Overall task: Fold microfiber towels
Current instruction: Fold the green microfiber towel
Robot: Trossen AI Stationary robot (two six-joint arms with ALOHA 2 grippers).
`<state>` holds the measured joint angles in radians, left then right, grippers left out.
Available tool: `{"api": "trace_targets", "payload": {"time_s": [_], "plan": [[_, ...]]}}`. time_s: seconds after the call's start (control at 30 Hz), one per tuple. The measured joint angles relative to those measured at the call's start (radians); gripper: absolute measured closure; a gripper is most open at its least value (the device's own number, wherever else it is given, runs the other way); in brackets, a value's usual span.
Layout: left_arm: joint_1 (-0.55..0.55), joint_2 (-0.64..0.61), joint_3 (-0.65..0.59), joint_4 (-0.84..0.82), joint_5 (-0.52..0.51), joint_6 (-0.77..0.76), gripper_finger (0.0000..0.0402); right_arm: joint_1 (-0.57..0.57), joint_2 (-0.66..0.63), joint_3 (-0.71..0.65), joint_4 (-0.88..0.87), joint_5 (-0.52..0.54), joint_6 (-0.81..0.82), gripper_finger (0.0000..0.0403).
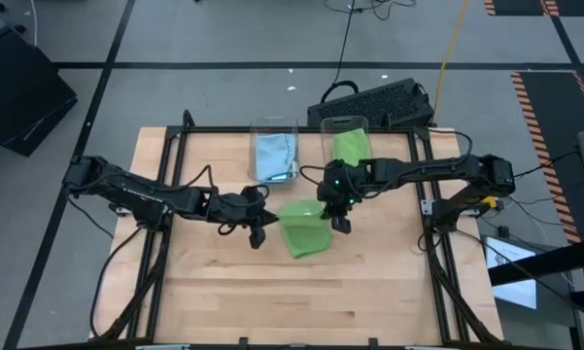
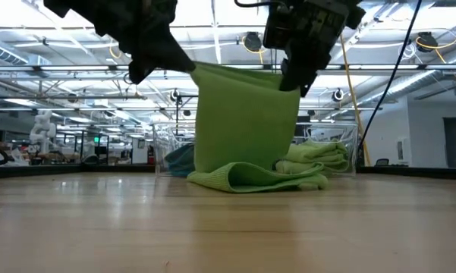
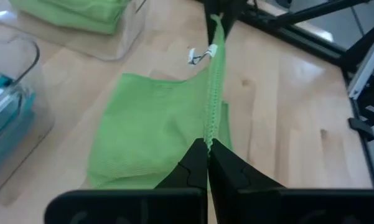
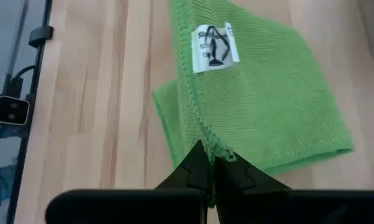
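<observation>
Big open hall with ceiling lights behind my rig, and the work is on a light wooden tabletop (image 1: 272, 292) with a black frame round it. I've got a lime green towel (image 2: 246, 129) lifted by its top edge between both arms, roughly mid-table, just in front of the two clear bins. My left pincer (image 3: 206, 149) is clamped shut on one top corner and my right pincer (image 4: 210, 155) is clamped shut on the other, so the edge runs taut between them. In the low view the cloth hangs down like a curtain and its bottom part is bunched and folded on the wood. The right wrist view shows a small white tag (image 4: 215, 46) sewn along the hem close to that corner. Behind it, the left bin (image 1: 274, 151) has a light blue towel (image 1: 275, 156) in it, and the right bin (image 1: 346, 141) holds folded green towels (image 2: 319, 155), which show just beside the hanging one in the low view. Past the far edge of the tabletop there's a black case (image 1: 379, 102) on the floor, with a yellow cable (image 1: 449, 44) running off.
</observation>
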<state>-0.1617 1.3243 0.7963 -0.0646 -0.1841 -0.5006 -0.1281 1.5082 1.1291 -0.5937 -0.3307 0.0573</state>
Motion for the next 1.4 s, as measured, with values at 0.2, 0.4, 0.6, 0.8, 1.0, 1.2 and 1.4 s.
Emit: {"api": "trace_targets", "payload": {"time_s": [0.2, 0.4, 0.6, 0.8, 1.0, 1.2, 1.4], "plan": [[-0.016, 0.000, 0.000, -0.005, 0.017, -0.032, 0.0399, 0.012, 0.000, -0.034, 0.057, 0.030, 0.043, 0.0403], [-0.042, 0.022, 0.000, -0.004, 0.020, -0.081, 0.0399, 0.013, 0.001, -0.036, 0.053, 0.000, 0.028, 0.0403], [-0.040, -0.005, -0.003, 0.047, -0.085, -0.060, 0.0399, -0.005, -0.002, -0.033, 0.076, 0.050, 0.030, 0.0403], [-0.001, -0.072, -0.001, -0.009, -0.219, -0.028, 0.0399, -0.078, -0.038, -0.006, 0.122, 0.132, -0.034, 0.0402], [0.048, -0.171, -0.001, 0.034, -0.222, 0.008, 0.0399, -0.126, -0.094, 0.052, 0.101, 0.101, -0.058, 0.0401], [-0.001, -0.197, -0.001, 0.142, -0.095, -0.029, 0.0400, -0.048, -0.211, 0.057, 0.050, -0.017, 0.052, 0.0402], [-0.131, -0.164, -0.001, 0.457, 0.009, -0.118, 0.0400, 0.128, -0.340, 0.057, 0.159, -0.141, 0.295, 0.0402]]}}
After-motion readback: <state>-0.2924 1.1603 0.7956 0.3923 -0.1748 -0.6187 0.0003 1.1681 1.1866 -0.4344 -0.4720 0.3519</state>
